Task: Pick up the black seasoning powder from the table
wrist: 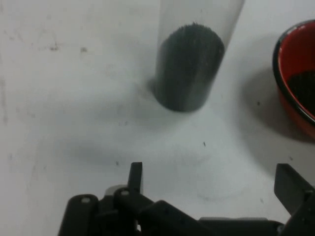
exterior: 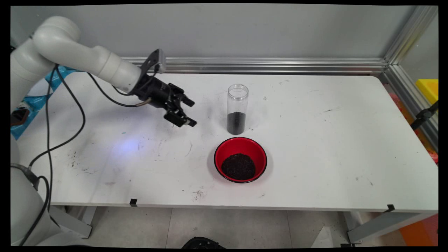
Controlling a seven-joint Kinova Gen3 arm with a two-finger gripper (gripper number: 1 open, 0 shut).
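— Near the middle of the table, toward its far edge, what stands?

— A clear tube (exterior: pixel 237 109), upright, open at the top, with dark grains filling roughly its lower half. In the hand view the same tube (wrist: pixel 189 59) rises out of the top of the picture, its dark fill plain through the wall.

— And the gripper?

— The black gripper (exterior: pixel 189 112) hangs above the table (exterior: pixel 332 140) to the left of the tube, apart from it and touching nothing. Its fingers are spread wide with only air between them — one fingertip (exterior: pixel 189 102) sits higher, the other lower. From the hand view the gripper (wrist: pixel 211 182) points toward the tube's base, one finger (wrist: pixel 135 177) at the left and the other at the right edge.

— What else is close by?

— A red bowl (exterior: pixel 240 159) with a dark rim, just nearer the table's front edge than the tube, a small gap between the two. A heap of the same dark grains lies in its bottom. The hand view catches only part of the bowl (wrist: pixel 298 73), at the right.

— Anything more on the table?

— Scuffs and a few stray specks on the white top, mostly toward the left and the front edge.
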